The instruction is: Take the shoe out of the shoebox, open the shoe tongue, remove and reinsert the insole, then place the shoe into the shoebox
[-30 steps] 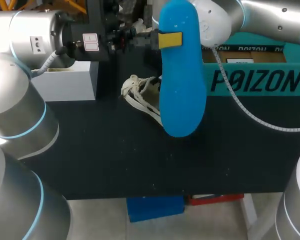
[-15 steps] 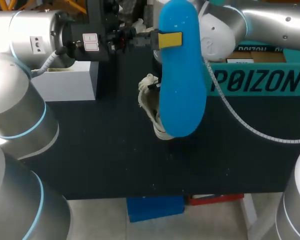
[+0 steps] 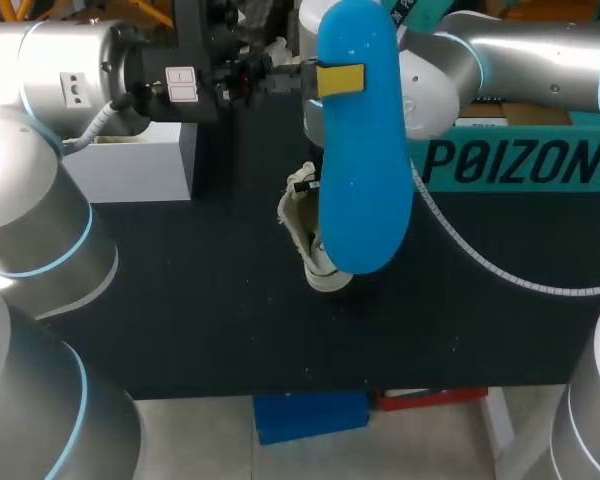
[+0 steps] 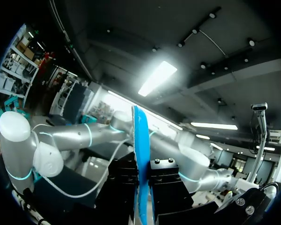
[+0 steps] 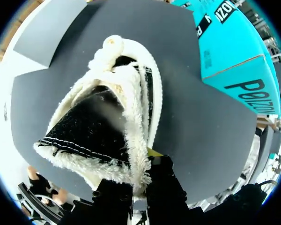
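Head view overhead, left wrist facing upward, right wrist close on shoe (image 5: 113, 123), shared with head

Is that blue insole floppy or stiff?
Probably fairly stiff: the insole juts straight from the left claw, gripped near one end, without drooping. Likely light too; edge-on it looks thin.
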Controlling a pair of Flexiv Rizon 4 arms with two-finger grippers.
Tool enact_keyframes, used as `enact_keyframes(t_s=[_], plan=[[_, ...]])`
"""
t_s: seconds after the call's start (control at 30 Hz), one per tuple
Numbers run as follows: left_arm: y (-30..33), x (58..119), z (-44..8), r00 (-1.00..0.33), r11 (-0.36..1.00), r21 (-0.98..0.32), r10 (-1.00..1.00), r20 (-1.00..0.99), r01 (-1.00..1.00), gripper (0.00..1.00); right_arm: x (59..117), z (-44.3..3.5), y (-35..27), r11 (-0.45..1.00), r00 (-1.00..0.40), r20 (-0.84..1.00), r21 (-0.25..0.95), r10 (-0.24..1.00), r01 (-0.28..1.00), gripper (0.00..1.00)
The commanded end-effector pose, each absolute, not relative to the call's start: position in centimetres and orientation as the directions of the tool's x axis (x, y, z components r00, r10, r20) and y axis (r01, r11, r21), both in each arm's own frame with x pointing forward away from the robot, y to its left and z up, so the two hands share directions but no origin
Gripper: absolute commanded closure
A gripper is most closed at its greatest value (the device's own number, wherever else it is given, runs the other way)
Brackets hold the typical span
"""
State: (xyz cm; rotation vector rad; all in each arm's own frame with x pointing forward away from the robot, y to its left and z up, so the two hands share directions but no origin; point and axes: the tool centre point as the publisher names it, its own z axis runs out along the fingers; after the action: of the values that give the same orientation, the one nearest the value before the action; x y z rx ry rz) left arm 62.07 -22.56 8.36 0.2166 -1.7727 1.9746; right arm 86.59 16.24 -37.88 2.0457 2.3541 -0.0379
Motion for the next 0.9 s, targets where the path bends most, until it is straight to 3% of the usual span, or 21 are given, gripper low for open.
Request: enact_keyframes(t_s=[0.03, 0.53, 0.57, 0.6, 0.9], plan=[[-22.7, 62.0, 8.3, -0.875, -0.049, -0.894, 0.236, 0.423, -0.445, 1.00, 87.1, -39.0, 16.5, 0.110, -0.110, -0.032, -0.012, 0.993, 0.994, 1.00], [-22.7, 62.0, 8.3, -0.875, -0.049, -0.894, 0.236, 0.423, -0.445, 1.00, 84.8, -41.6, 16.5, 0.017, -0.016, 0.011, -0.034, 1.000, 0.999, 1.00], [-22.7, 62.0, 8.3, -0.875, -0.049, -0.894, 0.236, 0.423, -0.445, 1.00, 84.7, -41.7, 16.4, 0.012, -0.012, 0.013, -0.038, 1.000, 0.999, 0.67], [-22.7, 62.0, 8.3, -0.875, -0.049, -0.894, 0.236, 0.423, -0.445, 1.00, 84.5, -41.4, 16.3, 0.005, -0.004, 0.023, -0.024, 1.000, 1.000, 0.00], [-22.7, 62.0, 8.3, -0.875, -0.049, -0.894, 0.236, 0.423, -0.445, 1.00, 83.5, -34.7, 16.4, 0.064, -0.113, 0.220, 0.220, 0.969, 0.973, 0.00]])
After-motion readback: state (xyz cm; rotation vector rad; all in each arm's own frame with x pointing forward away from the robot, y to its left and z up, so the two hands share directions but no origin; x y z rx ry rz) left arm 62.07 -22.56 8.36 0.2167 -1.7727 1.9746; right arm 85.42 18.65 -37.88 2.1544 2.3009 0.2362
